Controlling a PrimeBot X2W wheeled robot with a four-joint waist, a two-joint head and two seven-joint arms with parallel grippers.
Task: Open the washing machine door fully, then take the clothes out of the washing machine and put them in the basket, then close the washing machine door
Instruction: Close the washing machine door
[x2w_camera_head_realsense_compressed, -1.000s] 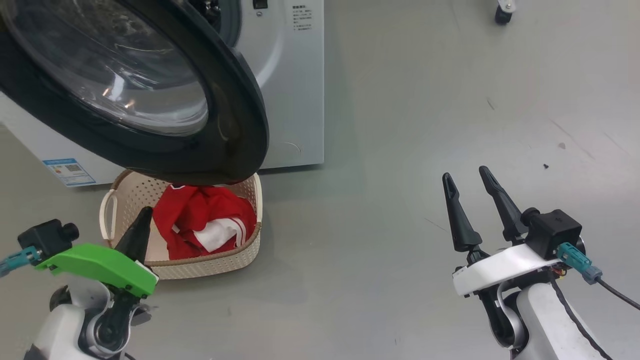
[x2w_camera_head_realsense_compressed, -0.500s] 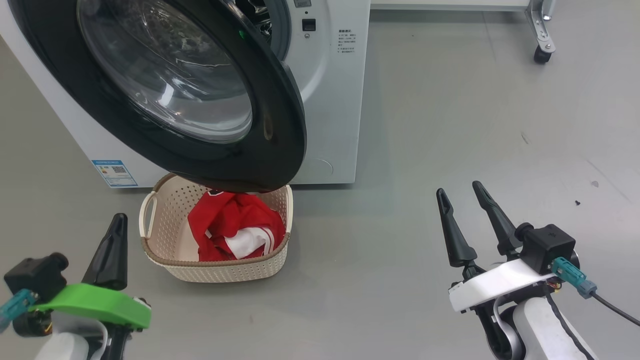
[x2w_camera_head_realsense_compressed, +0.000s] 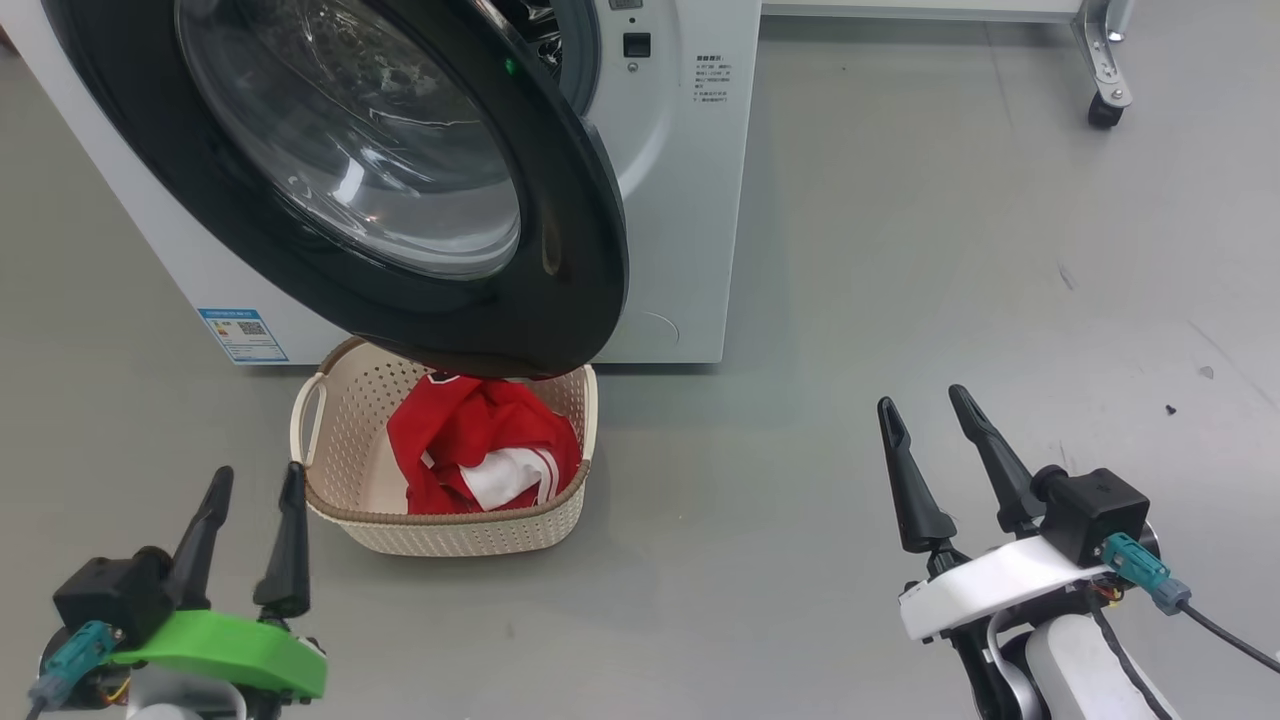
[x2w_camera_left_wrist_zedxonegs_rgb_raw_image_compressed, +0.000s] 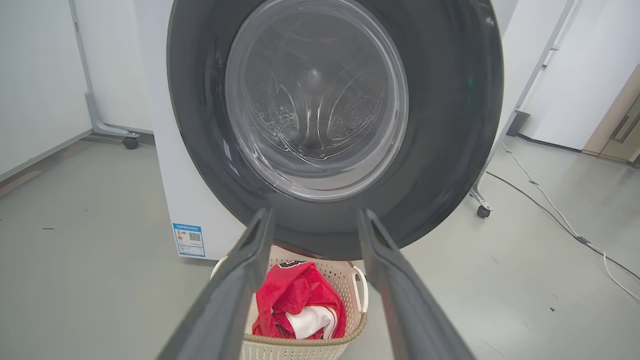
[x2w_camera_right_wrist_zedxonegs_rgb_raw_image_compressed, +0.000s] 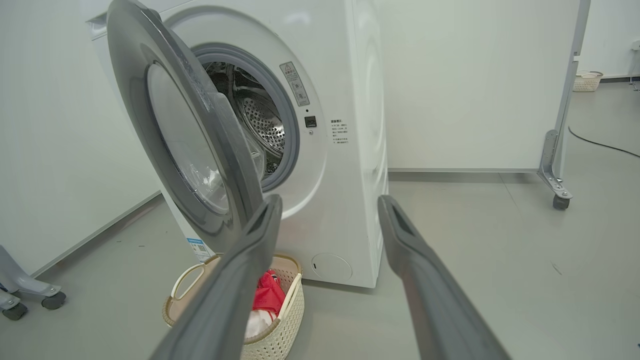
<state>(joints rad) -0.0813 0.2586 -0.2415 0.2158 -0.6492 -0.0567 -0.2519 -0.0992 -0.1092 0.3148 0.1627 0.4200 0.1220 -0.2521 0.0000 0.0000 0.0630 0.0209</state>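
Door: the large round black-rimmed glass washing machine door (x2w_camera_head_realsense_compressed: 575, 260) stands open on the big white front-loading washing machine (x2w_camera_head_realsense_compressed: 680, 200).
Clothes: the red-and-white jersey clothes (x2w_camera_head_realsense_compressed: 480, 455) lie in the cream perforated plastic basket (x2w_camera_head_realsense_compressed: 450, 535), below the door.
Hands: the left gripper (x2w_camera_head_realsense_compressed: 258, 472) has its fingers apart and is empty. The right gripper (x2w_camera_head_realsense_compressed: 921, 399) is wide and empty.
Left: probably only closing the door.

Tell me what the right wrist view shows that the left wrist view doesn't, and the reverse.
Right wrist view: the washing machine door edge-on and ajar, the dimpled steel drum behind it, and the side panel of the washing machine. Left wrist view: the door face-on with its glass bowl, plus floor cables. Both: the red jersey lying in the cream basket below the door.
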